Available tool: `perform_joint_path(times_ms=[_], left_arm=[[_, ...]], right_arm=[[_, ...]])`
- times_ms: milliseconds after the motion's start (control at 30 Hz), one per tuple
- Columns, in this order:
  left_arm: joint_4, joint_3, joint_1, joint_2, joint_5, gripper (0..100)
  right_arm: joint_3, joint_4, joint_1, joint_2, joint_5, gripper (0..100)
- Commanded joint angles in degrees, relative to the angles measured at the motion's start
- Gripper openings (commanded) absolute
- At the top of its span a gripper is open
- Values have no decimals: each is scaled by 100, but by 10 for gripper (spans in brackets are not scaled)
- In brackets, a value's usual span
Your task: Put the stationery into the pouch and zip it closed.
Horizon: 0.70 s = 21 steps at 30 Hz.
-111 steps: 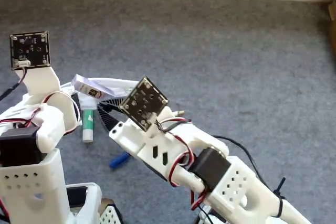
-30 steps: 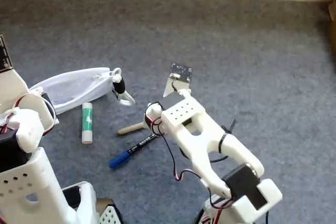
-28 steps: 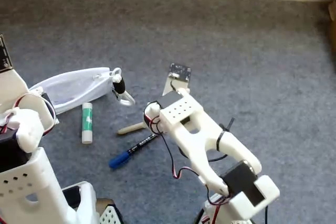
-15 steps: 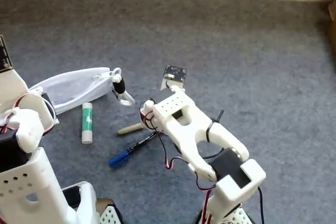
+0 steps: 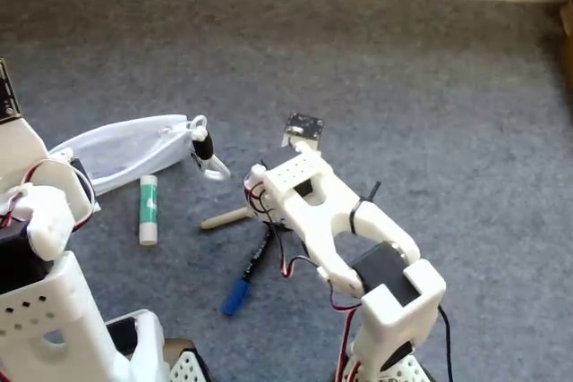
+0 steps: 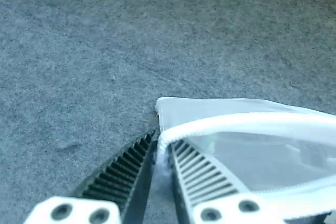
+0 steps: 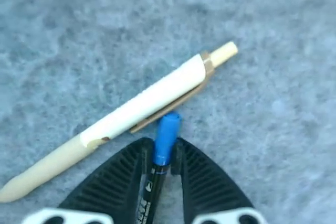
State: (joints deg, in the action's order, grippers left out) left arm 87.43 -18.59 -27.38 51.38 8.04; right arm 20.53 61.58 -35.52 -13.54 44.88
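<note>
Blue pen [image 5: 251,267] is the item that has changed. A second ago it lies flat on the worktop [image 5: 430,87], with its capped end pointing toward the left arm. It now lies at a steeper angle, with the capped end swung round toward the arm bases.

The right arm has come down over the pen's other end. The right end effector [image 7: 164,148] is narrow and clamped on the pen close to its tip. A short blue stub projects past the fingers and touches the side of the cream pen [image 7: 142,106].

The cream pen has not shifted. The glue stick [image 5: 149,209] lies where it was, just beside the pouch [image 5: 125,151].

The left end effector [image 6: 160,148] is narrow, pinching one corner of the pouch at the seam. Pouch and left arm hold the same place as a second ago.

Meaning for the task:
- A later pick is under way, and a small box is already in the pouch.
- The swing suggests that the grip sits far from the pen's middle, so the long free end may turn again during transport.
- The cream pen touches the gripped tip, so a lift may nudge it.
- Two items remain on the worktop after this one, and zipping comes last.
</note>
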Motion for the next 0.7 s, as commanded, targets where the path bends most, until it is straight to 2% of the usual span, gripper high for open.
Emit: perform_joint_path(times_ms=[0,233,667], left_arm=[[-35,22,-40,57,26,7],[-26,31,-40,57,26,7],[-9,31,-31,57,26,7]], right_arm=[[-198,251,22,-48,26,5],[-180,831,-13,884,18,5],[31,1042,-22,2378,9,5]])
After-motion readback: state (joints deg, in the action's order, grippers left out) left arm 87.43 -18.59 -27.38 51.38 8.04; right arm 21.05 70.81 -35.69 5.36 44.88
